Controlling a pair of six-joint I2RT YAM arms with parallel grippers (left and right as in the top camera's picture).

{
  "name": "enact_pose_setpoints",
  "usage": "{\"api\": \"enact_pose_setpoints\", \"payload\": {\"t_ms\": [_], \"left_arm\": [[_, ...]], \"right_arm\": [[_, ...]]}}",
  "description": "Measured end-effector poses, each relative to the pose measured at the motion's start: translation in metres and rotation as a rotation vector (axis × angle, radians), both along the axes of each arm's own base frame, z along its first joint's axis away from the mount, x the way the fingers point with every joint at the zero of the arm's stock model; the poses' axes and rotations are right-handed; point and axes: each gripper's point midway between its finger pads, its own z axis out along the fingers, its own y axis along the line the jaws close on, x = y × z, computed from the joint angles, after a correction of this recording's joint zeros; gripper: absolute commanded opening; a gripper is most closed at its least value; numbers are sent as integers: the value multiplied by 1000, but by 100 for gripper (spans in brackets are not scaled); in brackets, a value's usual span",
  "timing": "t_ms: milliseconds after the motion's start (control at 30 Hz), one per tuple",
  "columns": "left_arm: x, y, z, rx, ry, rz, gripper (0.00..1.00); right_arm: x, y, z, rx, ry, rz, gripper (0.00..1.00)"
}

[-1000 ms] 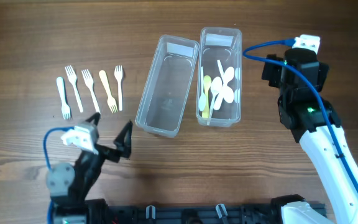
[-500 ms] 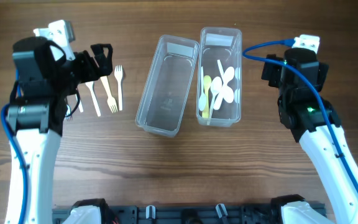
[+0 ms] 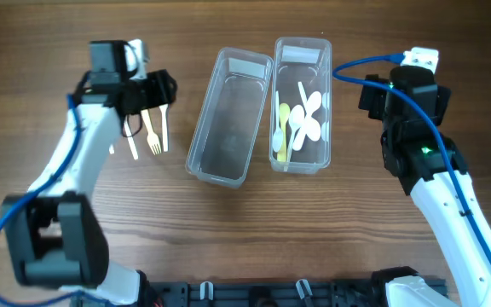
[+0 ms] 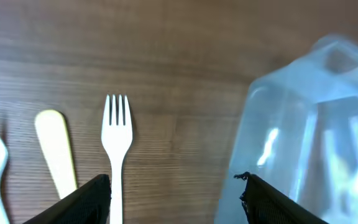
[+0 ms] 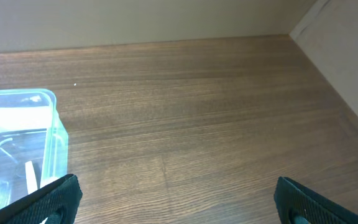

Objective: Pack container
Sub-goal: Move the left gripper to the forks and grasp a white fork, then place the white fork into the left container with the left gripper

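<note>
- Right now your left end effector [image 4: 176,200] hangs well above the row of forks [image 3: 152,136]. Its jaws stand apart and hold nothing, and the white fork [image 4: 117,146] lies below, towards one fingertip rather than centred between them.
- Closing from there could catch that fork off-centre, so it may twist or slip out.
- Next, the empty container [image 3: 228,119] sits near the other fingertip, so a careless swing could knock it into the spoon container [image 3: 302,107].
- Your right end effector [image 5: 179,202] is spread wide above bare surface [image 5: 197,124], with nothing held.
- Overhead, your left arm [image 3: 79,162] seems to hide the outermost forks. The wrist view cuts off the forks' lower ends.
</note>
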Motion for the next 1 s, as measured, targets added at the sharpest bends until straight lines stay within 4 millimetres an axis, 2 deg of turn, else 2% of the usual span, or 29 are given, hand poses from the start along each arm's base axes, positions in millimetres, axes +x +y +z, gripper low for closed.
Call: {"api": "enact_pose_setpoints", "payload": {"t_ms": [133,267,333,533,600,667,767,833,900,1000], "left_arm": [[3,-6,-33,93,48,5,73],[8,0,-57,144,78,23,73],[9,4,-67,158,90,30,72],[13,7,-78,178,92,42,71],[11,8,-90,183,119,41,69],[8,8,-103,189,149,35,61],[6,10,-105,203,160,32,29],[2,12,-107,212,179,26,14],[-4,13,-109,220,207,20,6],[-10,13,-110,222,236,20,4]], "right_arm": [[0,0,0,0,0,0,100],[0,0,0,0,0,0,100],[0,0,0,0,0,0,100],[0,0,0,0,0,0,100],[0,0,0,0,0,0,100],[0,0,0,0,0,0,100],[0,0,0,0,0,0,100],[0,0,0,0,0,0,100],[0,0,0,0,0,0,100],[0,0,0,0,0,0,100]]}}
